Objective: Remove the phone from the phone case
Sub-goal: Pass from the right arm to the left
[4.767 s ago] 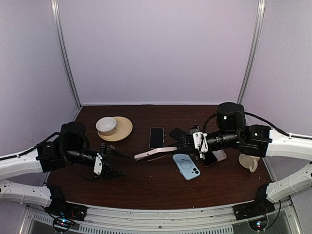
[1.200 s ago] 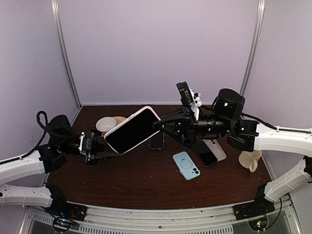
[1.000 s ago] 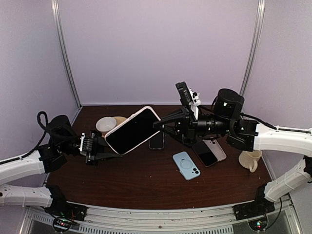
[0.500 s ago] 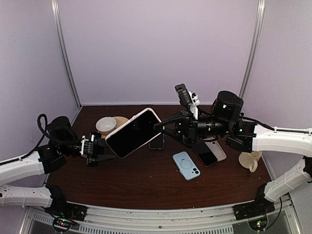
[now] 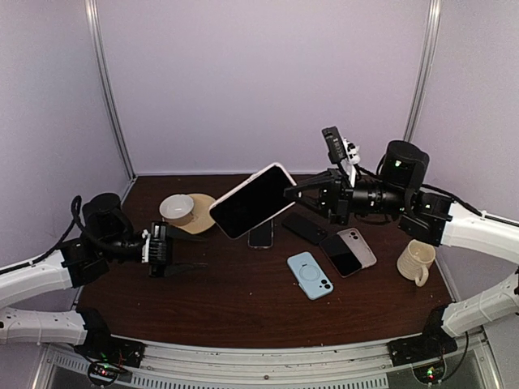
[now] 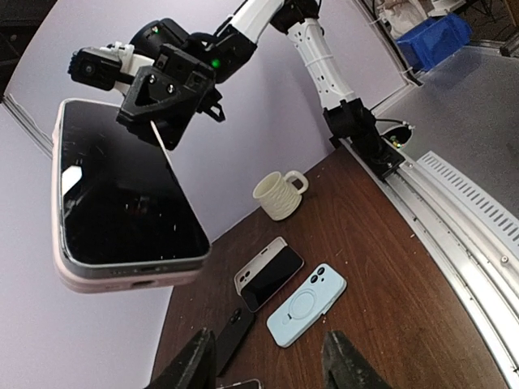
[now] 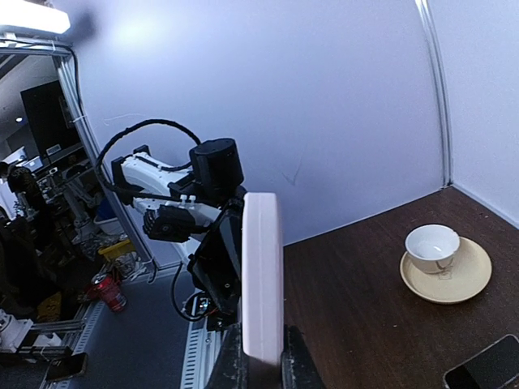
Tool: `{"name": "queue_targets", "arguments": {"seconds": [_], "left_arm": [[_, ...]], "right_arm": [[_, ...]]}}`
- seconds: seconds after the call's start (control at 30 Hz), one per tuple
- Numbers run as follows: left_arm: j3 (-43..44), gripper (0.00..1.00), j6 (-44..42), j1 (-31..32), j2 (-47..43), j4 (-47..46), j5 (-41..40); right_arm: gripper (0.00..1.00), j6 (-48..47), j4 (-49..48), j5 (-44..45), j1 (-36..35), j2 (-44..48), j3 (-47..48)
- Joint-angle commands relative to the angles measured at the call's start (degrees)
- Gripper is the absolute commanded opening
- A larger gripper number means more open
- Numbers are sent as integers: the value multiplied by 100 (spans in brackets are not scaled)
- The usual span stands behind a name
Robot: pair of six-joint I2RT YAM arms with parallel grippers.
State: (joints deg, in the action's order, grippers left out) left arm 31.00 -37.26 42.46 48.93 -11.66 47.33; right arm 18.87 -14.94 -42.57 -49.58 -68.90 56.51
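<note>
Dark table (image 5: 235,312) — saucer (image 5: 206,217) at left, black phone (image 5: 304,228), dark-screened phone (image 5: 340,256) beside pale blue case (image 5: 309,275), cream mug (image 5: 416,262) right

On the dark counter (image 5: 235,312), a white cup (image 5: 176,207) sits on a tan saucer (image 5: 208,217) near the far left corner. A cream mug (image 5: 415,262) stands by the right edge. A light blue case (image 5: 310,275) lies near the middle, with three spare phones (image 5: 305,227) just beyond it.

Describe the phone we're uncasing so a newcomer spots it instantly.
Start at the dark wooden table, then look above its middle, where the right claw grips one end of the pink-cased phone, dark screen tilted toward the top camera. The other phones and the light blue case lie flat on the table; this is the only one in the air.
</note>
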Motion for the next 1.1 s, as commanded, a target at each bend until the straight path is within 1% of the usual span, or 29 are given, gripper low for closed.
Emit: {"name": "queue_targets", "arguments": {"seconds": [0.0,0.1,0.17,0.27,0.3,0.33,0.4,0.5,0.6,0.7,1.07], "left_arm": [[224,48,-409,-19,107,437,-464],[231,48,-308,-19,125,358,-304],[234,48,-212,-18,148,309,-193],[214,48,-49,-14,199,173,-12],[213,48,15,-12,226,124,36],[221,48,71,-10,243,78,80],[230,47,138,-10,253,43,139],[237,46,206,6,281,21,278],[241,45,283,52,328,-21,366],[248,43,359,86,361,-77,472],[257,40,357,107,359,31,688]], "right_arm": [[0,-880,224,412,266,460,-17],[0,-1742,705,624,280,580,5],[0,-2404,998,404,282,592,58],[0,-2915,1179,-141,278,572,95],[0,-2972,1138,-324,282,571,62],[2,-3050,1096,-534,275,579,21],[0,-3124,919,-737,261,611,-91],[0,-3489,565,-683,152,749,-371],[0,-3986,609,-624,-72,791,-449],[0,-4269,574,-314,-249,757,-469],[0,-4383,297,106,-419,537,-390]]}}
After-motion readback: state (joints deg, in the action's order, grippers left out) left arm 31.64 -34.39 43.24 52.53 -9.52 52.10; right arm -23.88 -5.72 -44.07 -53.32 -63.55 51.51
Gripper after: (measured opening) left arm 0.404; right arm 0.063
